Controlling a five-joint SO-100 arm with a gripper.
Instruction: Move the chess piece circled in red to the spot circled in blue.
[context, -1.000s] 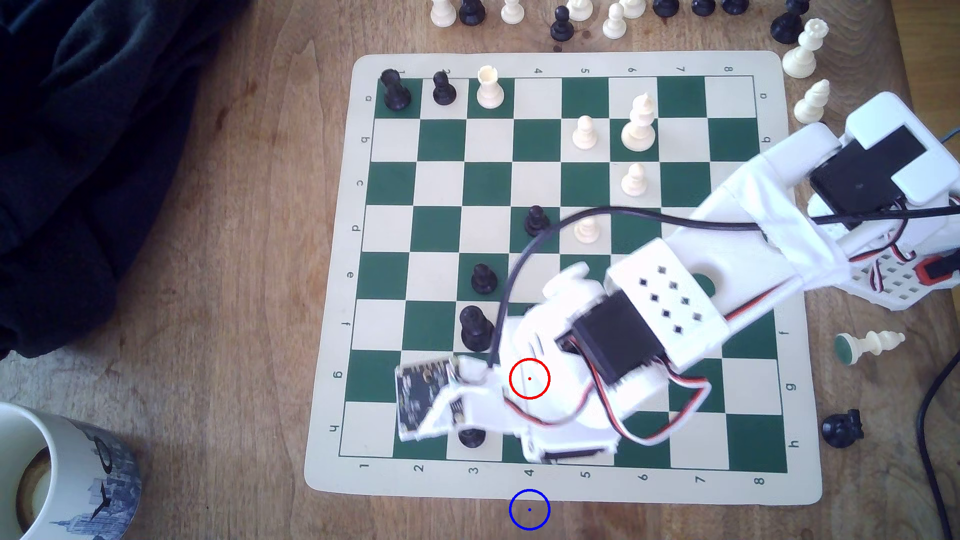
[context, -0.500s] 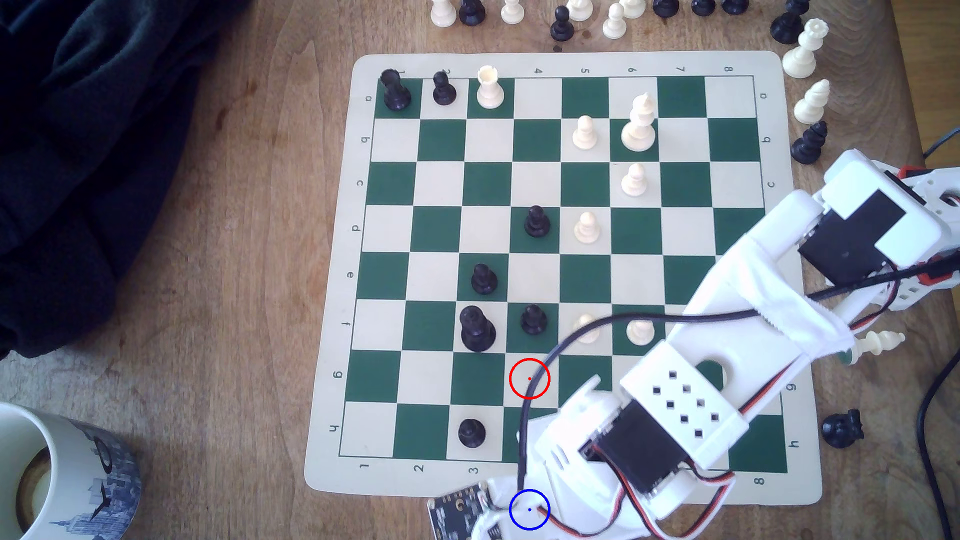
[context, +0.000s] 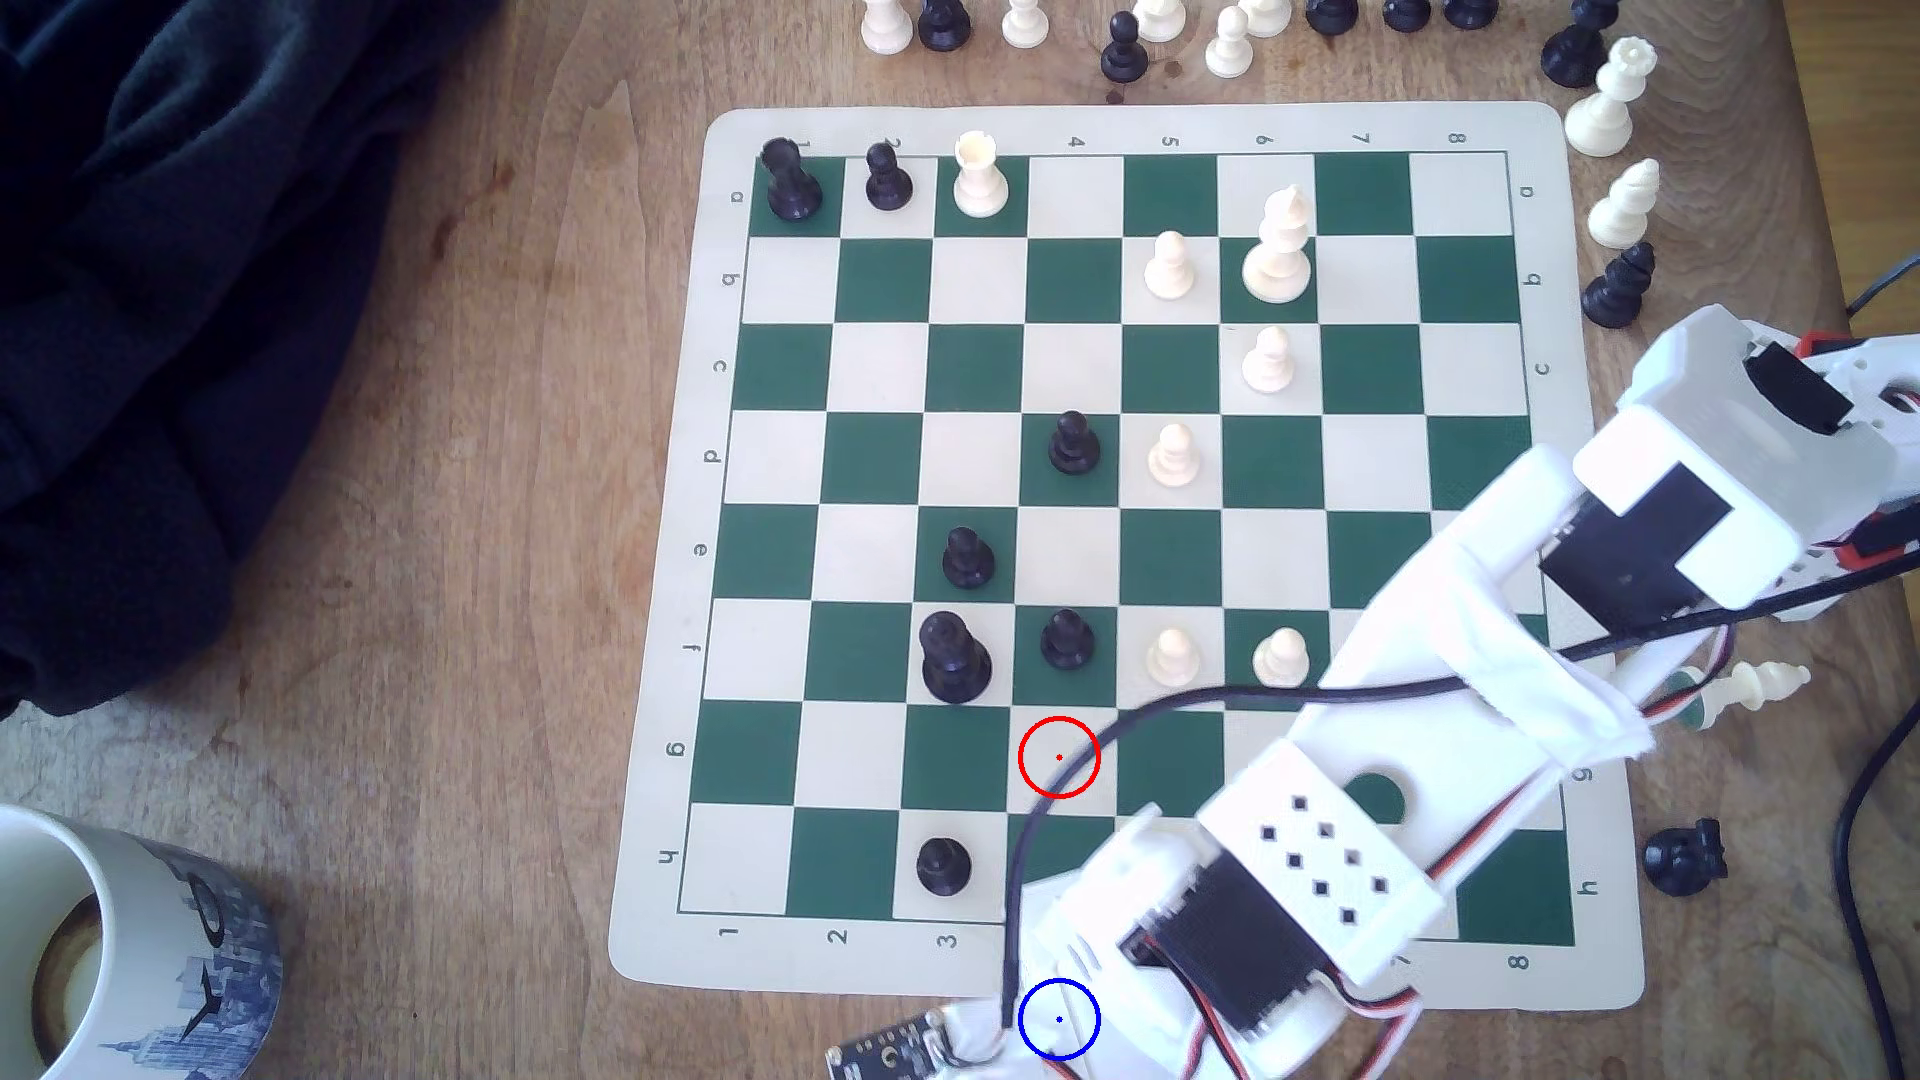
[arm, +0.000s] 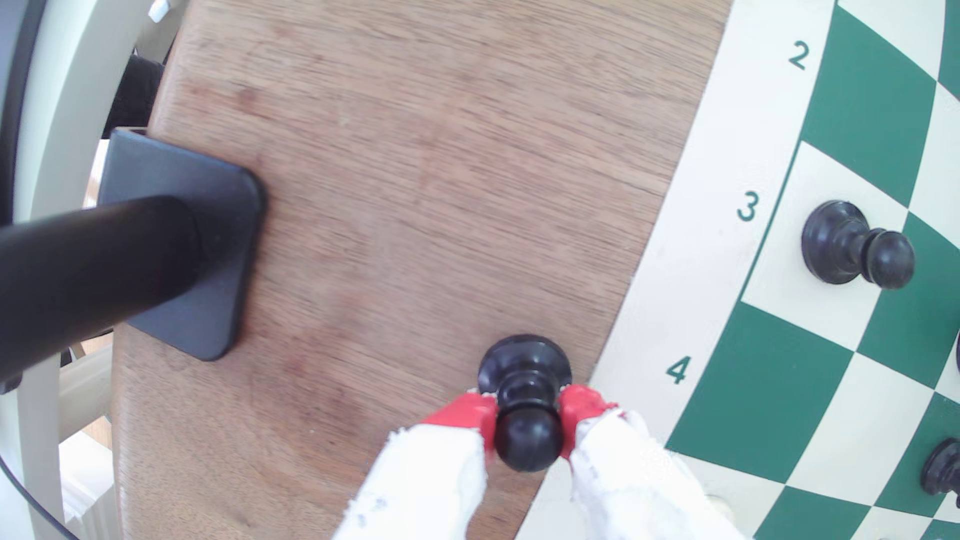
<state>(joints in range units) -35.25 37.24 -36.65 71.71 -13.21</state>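
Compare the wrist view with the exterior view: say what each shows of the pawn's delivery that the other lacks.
Wrist view: the gripper with red-tipped fingers clamping the black pawn over bare wood, just off the board's edge by the numeral 4.
Exterior view: the blue ring marking the spot, and the red ring around a vacant square.
Both: the chessboard and the black pawn on h3.

The exterior view looks straight down from high above on the whole chess board and the wooden table. The wrist view looks down from close, along the gripper. Both views share the board's edge by numbers 3 and 4.
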